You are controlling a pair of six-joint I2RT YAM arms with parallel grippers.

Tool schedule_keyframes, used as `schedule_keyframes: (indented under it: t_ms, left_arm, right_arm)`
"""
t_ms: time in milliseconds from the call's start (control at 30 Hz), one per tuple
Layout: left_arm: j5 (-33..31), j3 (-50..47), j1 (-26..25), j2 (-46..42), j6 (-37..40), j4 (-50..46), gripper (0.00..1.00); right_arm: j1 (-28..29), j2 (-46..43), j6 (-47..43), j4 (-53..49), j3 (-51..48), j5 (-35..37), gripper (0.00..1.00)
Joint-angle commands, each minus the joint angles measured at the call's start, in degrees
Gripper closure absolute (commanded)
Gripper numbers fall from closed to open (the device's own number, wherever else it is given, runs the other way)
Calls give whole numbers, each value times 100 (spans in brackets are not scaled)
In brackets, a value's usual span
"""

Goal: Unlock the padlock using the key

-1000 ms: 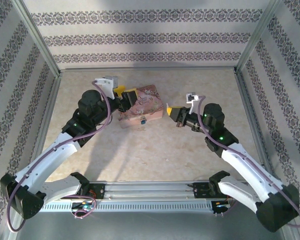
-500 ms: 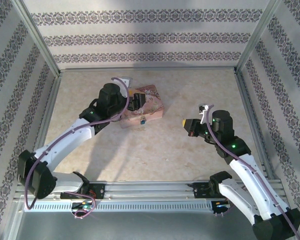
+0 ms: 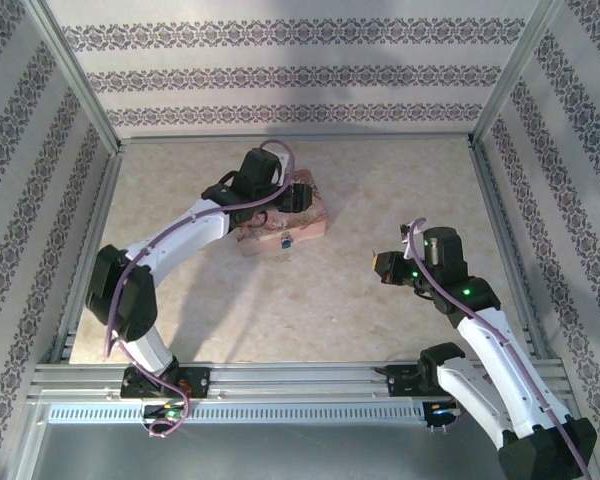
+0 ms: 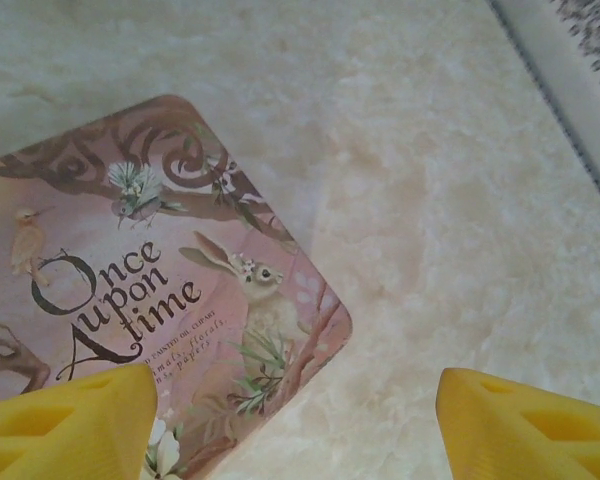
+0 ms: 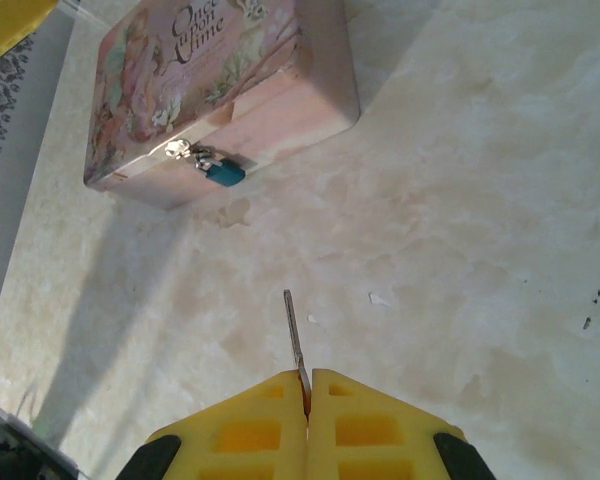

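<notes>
The left jaws are held wide apart and released, with nothing between them: in the left wrist view one yellow finger (image 4: 70,425) is seen at the lower left and the other at the lower right. Beneath these jaws the lid of a pink tin (image 4: 130,270) is seen, printed with a rabbit, birds and the words "Once upon a time". Its rounded corner is placed under the gap, nearer the lower-right finger, while bare bench (image 4: 450,200) is seen under that finger. In the top view the left arm is stretched over the pink tin (image 3: 315,215). The right jaws are clenched on the key (image 5: 294,340), whose thin pale blade is pinched in the seam between the two yellow fingers (image 5: 250,430) and is pointed straight ahead of them. In the right wrist view the padlock (image 5: 223,172) is found ahead of the right jaws and to their left, well apart from the key's tip; it is hung from a silvery clasp on the front wall of the tin (image 5: 200,70), with its blue-teal body just above the bench (image 5: 460,200). In the top view the padlock (image 3: 285,241) is seen as a small blue spot on the tin's near side, between the two sets of jaws, and the right jaws are held apart from the tin over open bench (image 3: 310,310).
</notes>
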Motion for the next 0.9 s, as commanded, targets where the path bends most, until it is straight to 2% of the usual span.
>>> schedule_keyframes:
  t_ms: [0, 433, 867]
  left_arm:
    - [-49, 493, 42, 302, 23, -639, 25]
    - [-201, 1663, 162, 1272, 286, -1338, 22]
    - [84, 2391, 332, 2074, 313, -1780, 21]
  right_arm:
    - [-34, -13, -153, -175, -64, -123, 100]
    - [65, 273, -245, -161, -48, -119, 100]
    - [451, 633, -202, -197, 286, 209, 100]
